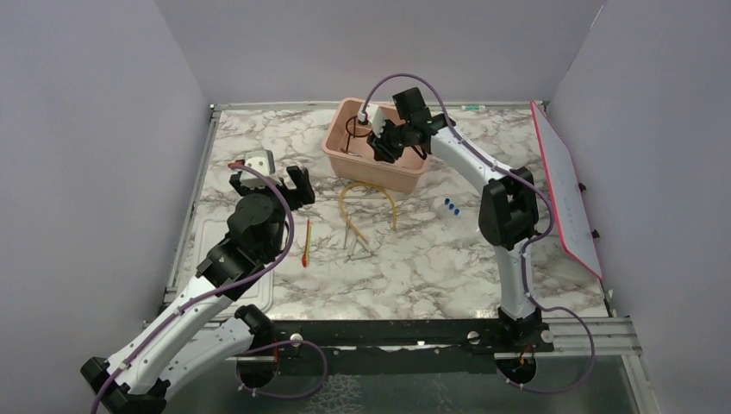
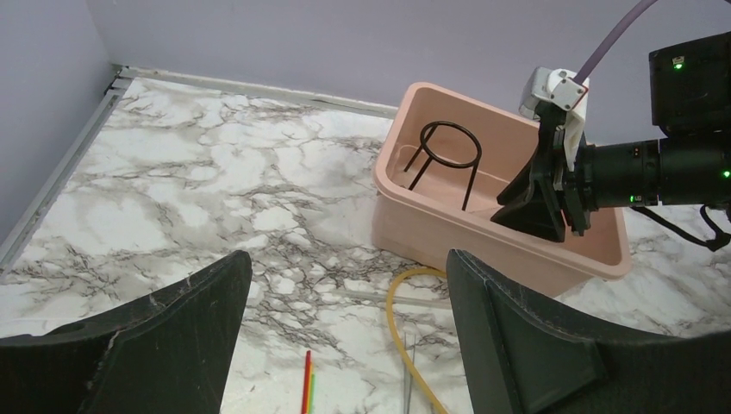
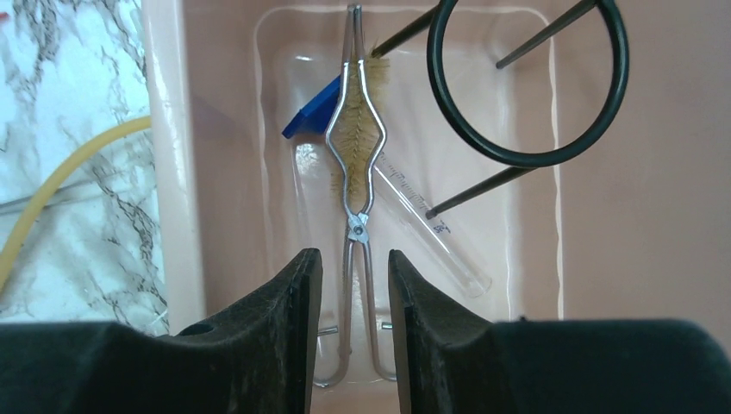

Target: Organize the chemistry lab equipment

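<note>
At the far edge the right gripper [image 3: 355, 259] hung over the pink tub [image 3: 172, 129], fingers a little apart and holding nothing, the tongs [image 3: 355, 172] lying inside beside the ring stand [image 3: 527, 159], so next, I judged, the wide-open, empty left gripper [image 2: 345, 267] should fetch the red rod [image 1: 307, 243] nearer the left edge.

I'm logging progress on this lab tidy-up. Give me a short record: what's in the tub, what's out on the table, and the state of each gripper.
in pink tub: black wire ring stand, metal tongs, bristle brush, glass test tube, blue piece
on table: tan rubber tube, red-orange rod, thin metal tools, small blue pieces
left gripper: open, empty, above the table
right gripper: over the tub, slightly open, empty
</note>
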Robot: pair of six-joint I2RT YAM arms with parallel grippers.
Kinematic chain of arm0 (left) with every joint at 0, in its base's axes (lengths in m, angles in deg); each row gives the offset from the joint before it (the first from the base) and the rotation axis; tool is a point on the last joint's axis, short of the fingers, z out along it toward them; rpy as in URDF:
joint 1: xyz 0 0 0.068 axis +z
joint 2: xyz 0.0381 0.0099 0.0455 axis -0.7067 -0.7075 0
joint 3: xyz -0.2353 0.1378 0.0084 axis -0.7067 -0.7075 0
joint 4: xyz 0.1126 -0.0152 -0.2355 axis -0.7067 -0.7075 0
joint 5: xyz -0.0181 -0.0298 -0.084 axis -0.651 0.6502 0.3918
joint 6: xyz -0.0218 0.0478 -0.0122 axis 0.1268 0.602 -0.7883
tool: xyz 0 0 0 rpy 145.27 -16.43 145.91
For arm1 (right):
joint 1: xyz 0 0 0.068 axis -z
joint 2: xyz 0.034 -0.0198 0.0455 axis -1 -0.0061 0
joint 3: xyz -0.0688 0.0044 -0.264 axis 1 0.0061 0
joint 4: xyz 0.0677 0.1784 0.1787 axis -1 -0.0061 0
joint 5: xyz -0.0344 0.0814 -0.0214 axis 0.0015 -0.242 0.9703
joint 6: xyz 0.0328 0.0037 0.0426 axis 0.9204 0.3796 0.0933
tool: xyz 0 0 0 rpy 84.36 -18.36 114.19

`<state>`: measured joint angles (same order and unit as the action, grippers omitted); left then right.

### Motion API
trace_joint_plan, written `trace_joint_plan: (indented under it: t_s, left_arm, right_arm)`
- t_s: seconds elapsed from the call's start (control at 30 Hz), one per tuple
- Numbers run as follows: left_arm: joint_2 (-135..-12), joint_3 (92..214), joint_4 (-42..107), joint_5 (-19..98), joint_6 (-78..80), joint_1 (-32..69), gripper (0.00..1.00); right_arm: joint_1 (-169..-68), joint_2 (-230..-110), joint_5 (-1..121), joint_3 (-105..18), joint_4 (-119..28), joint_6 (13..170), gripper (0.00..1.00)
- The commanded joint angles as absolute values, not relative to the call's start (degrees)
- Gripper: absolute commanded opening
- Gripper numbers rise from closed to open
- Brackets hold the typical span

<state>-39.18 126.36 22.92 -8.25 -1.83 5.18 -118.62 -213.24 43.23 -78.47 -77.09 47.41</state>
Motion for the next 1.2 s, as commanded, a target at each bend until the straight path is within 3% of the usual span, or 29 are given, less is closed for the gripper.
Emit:
trace_joint_plan:
  t_s: [0.0,0.3,0.47,0.67,0.83,1.17]
  left_arm:
    - [-37.62,125.60,24.58,-8.77,-0.92,5.50,0.86]
    - [-38.05,125.62,22.02,-6.19,-4.77,5.55,0.86]
    - [-39.33,125.07,17.65,-3.48,-9.67,5.53,0.86]
    - [-38.49,127.39,12.08,-2.14,-12.43,5.53,0.86]
    - [-35.28,131.14,11.00,-7.98,-12.35,5.50,0.86]
    - [-30.91,128.12,12.23,-13.04,-9.53,5.50,0.86]
  right_arm:
    - [-118.84,-213.24,41.56,-81.33,-79.50,50.05,0.39]
    - [-118.92,-201.10,48.51,-74.63,-70.60,69.42,0.39]
    - [-119.86,-188.93,48.49,-59.36,-63.06,83.98,0.40]
    - [-129.11,-177.26,58.54,-42.21,-59.25,97.09,0.42]
    - [-134.35,-180.29,65.71,-39.72,-55.77,105.27,0.42]
    - [-140.61,-196.83,74.01,-48.49,-59.24,113.44,0.36]
